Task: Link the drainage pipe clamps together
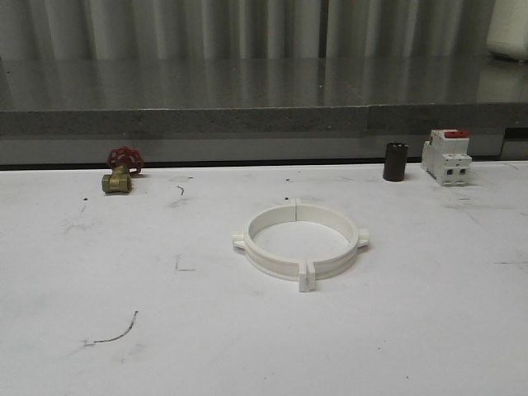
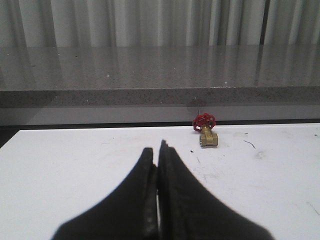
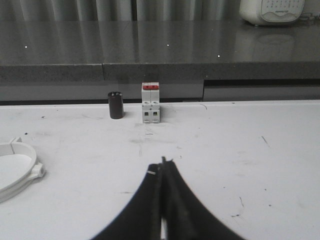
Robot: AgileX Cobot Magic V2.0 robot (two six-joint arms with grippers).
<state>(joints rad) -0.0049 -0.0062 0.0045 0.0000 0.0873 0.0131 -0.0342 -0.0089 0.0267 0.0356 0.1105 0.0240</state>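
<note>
The two white drainage pipe clamps lie on the white table as one closed ring, their end tabs meeting at the near side and the far side. An edge of that ring shows in the right wrist view, well off to one side of my right gripper, which is shut with nothing between its black fingers. My left gripper is shut and empty too, well above bare table, with the brass valve beyond it.
A brass valve with a red handwheel stands at the back left. At the back right are a black cylinder and a white-and-red breaker block. A grey stone ledge runs behind the table.
</note>
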